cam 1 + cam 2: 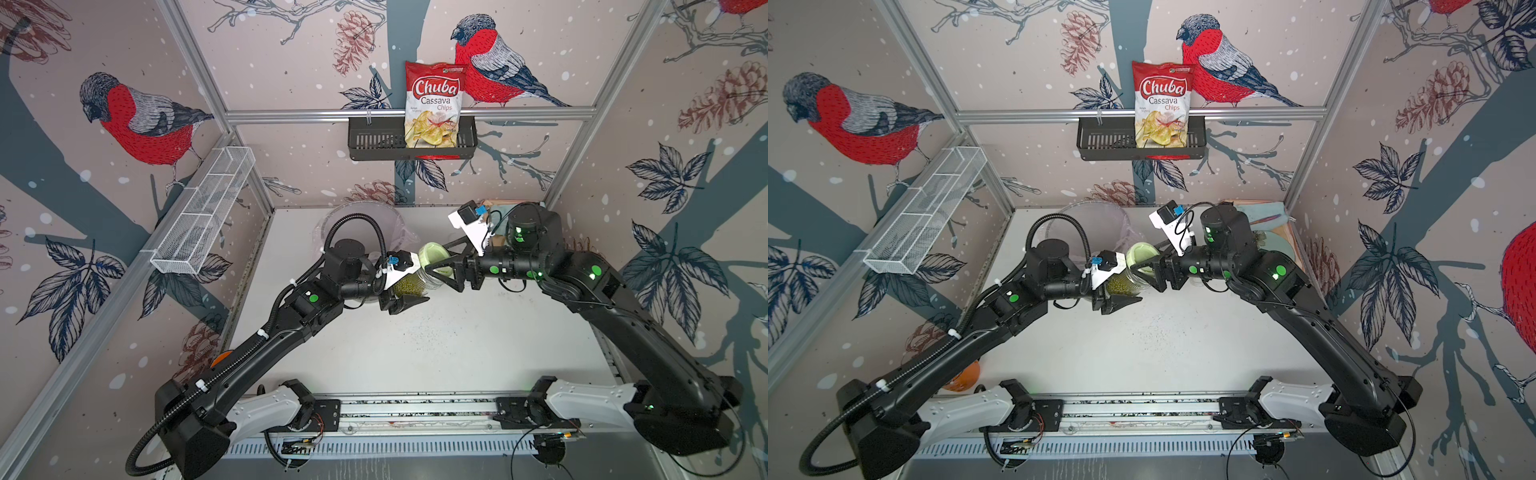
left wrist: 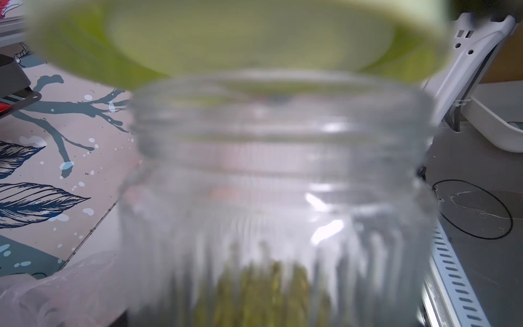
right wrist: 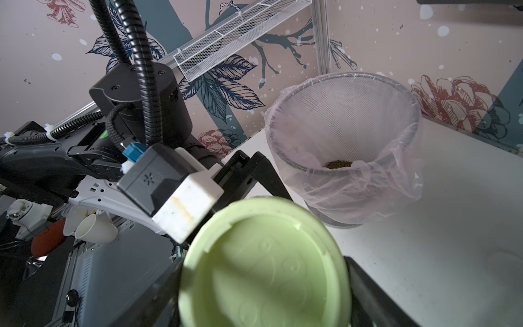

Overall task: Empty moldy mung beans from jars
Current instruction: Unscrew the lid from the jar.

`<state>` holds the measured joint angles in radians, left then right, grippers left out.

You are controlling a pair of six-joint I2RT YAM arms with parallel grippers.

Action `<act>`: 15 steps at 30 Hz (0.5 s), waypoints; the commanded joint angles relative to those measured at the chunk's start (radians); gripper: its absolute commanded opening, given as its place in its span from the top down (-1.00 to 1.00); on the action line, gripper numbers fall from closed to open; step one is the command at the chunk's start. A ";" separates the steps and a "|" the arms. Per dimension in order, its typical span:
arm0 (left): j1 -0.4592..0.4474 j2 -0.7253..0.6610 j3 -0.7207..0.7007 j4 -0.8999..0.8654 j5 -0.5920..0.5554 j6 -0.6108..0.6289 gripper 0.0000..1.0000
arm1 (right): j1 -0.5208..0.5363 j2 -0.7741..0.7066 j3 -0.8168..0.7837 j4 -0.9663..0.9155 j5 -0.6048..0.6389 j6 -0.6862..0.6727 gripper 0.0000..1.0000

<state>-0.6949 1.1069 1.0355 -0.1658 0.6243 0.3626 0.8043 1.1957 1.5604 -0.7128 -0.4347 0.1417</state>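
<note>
In both top views my left gripper [image 1: 415, 287] [image 1: 1121, 286] is shut on the wider glass jar [image 1: 430, 279] [image 1: 1138, 279], which is tilted above the middle of the table. Olive-green mung beans [image 1: 409, 286] [image 2: 263, 288] lie in its lower part. The jar's mouth [image 2: 280, 119] is uncovered. Just past it, my right gripper [image 1: 434, 257] [image 3: 263, 269] is shut on the pale green lid [image 1: 432, 254] [image 3: 266, 263], holding it clear of the rim. The lid [image 2: 226, 36] shows its hollow underside in the left wrist view. The jar hides my left fingers there.
A clear bin [image 1: 361, 216] [image 3: 345, 136] lined with a pinkish bag stands at the back, with beans [image 3: 338, 164] at its bottom. Tiny specks [image 1: 419, 332] dot the white table [image 1: 457, 361]. A board and cloth [image 1: 1262, 216] sit back right. A black basket [image 1: 374, 141] hangs on the back wall.
</note>
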 commanded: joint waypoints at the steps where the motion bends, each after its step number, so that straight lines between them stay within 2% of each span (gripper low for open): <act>1: 0.003 -0.006 0.008 0.095 0.012 -0.005 1.00 | -0.006 -0.003 0.009 0.026 -0.007 0.008 -0.37; 15: 0.002 -0.001 0.018 0.099 0.012 -0.016 1.00 | -0.162 -0.045 0.011 -0.053 0.024 -0.035 -0.36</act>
<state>-0.6949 1.1080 1.0355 -0.1654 0.6239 0.3618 0.6640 1.1599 1.5723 -0.7498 -0.4328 0.1295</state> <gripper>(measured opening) 0.798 0.813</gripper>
